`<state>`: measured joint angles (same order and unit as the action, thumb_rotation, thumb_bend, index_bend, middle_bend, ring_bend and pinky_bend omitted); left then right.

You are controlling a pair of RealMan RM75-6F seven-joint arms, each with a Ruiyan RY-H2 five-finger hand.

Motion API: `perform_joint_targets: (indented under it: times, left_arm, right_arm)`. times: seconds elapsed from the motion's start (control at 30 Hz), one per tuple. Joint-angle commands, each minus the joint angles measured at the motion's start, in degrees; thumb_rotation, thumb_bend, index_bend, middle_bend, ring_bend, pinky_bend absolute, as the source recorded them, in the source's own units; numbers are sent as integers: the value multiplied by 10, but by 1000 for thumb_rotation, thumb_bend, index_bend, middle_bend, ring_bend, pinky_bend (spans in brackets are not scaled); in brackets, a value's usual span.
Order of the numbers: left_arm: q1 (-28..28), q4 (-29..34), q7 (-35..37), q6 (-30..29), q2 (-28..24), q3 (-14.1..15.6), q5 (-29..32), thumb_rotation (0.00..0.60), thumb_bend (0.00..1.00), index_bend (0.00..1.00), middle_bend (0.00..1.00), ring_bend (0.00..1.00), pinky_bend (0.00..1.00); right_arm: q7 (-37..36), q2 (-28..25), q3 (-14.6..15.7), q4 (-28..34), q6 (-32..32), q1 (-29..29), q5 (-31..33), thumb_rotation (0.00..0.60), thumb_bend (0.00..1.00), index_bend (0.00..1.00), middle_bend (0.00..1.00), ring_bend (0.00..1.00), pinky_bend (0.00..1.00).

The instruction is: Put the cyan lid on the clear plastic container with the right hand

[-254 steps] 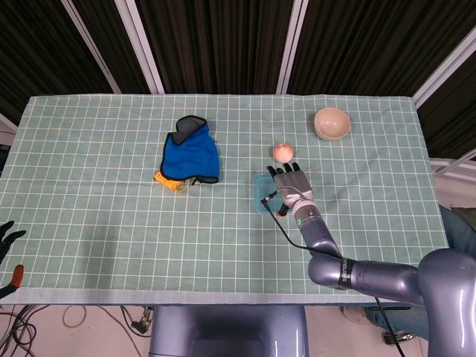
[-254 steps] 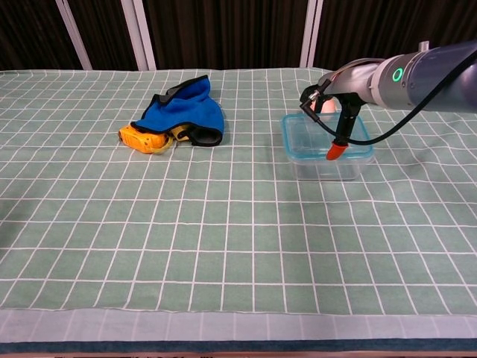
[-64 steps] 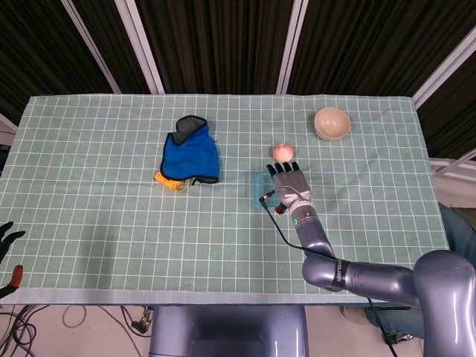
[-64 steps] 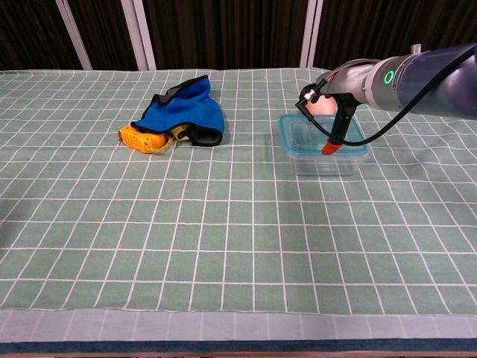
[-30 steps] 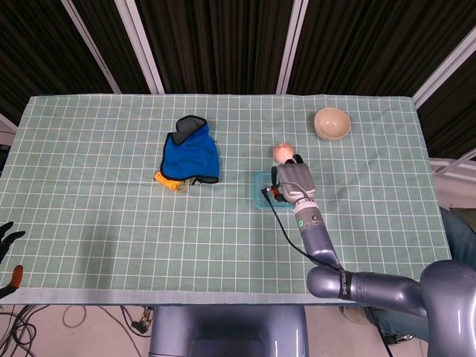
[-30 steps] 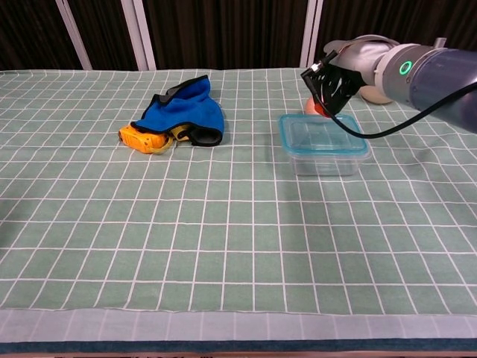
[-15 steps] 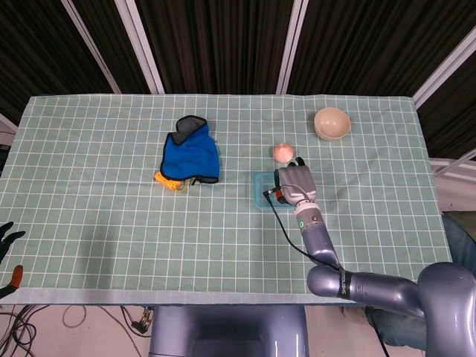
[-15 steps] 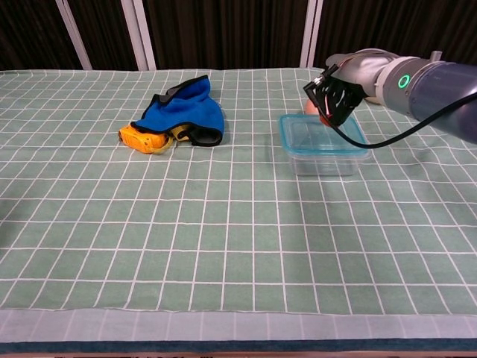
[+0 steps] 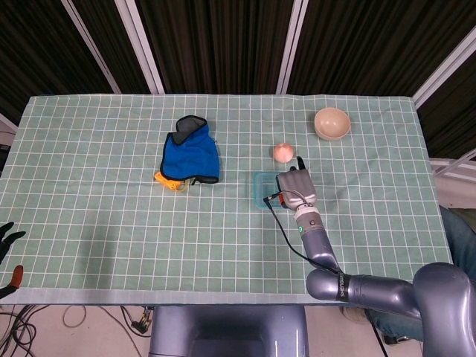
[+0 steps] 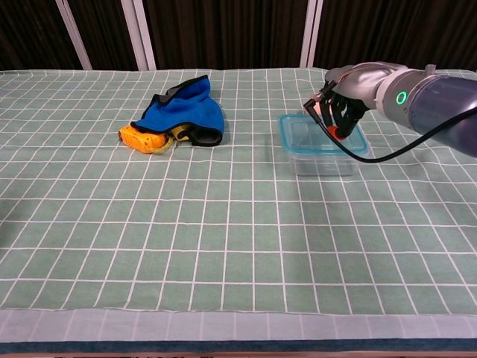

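The clear plastic container (image 10: 322, 162) stands right of the table's middle with the cyan lid (image 10: 313, 136) lying on top of it; in the head view the lid (image 9: 262, 190) shows as a cyan rim left of my wrist. My right hand (image 10: 339, 112) hovers over the lid's far right corner with its fingers curled downward and nothing in them. From above, the grey back, a black finger and the red thumb tip of that right hand (image 9: 296, 186) show and it hides most of the container. My left hand (image 9: 7, 239) peeks in at the lower left edge, off the table and mostly cut off.
A blue cloth (image 10: 181, 113) lies left of the container, partly over a yellow object (image 10: 143, 139). A pink ball (image 9: 282, 152) sits just beyond the container and a beige bowl (image 9: 332, 123) stands at the far right. The green checked tablecloth (image 10: 223, 239) covers the whole table.
My right hand barely moved and curled its fingers over the lid's far right corner. The lid and container stayed put.
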<state>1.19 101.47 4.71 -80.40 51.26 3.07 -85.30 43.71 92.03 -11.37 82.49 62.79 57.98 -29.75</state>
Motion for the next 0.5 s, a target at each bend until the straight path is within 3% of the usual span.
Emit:
perform_joint_targets:
  times: [0.03, 0.5]
  left_arm:
    - [0, 0, 0, 0, 0, 0, 0, 600, 519, 144, 0, 0, 0]
    - [0, 1, 0, 2, -1, 0, 1, 600, 519, 144, 0, 0, 0]
  right_arm:
    - [-6, 7, 1, -9, 0, -5, -8, 600, 480, 695, 583, 302, 0]
    - [-3, 26, 4, -36, 9, -24, -55, 600, 480, 695, 583, 285, 0]
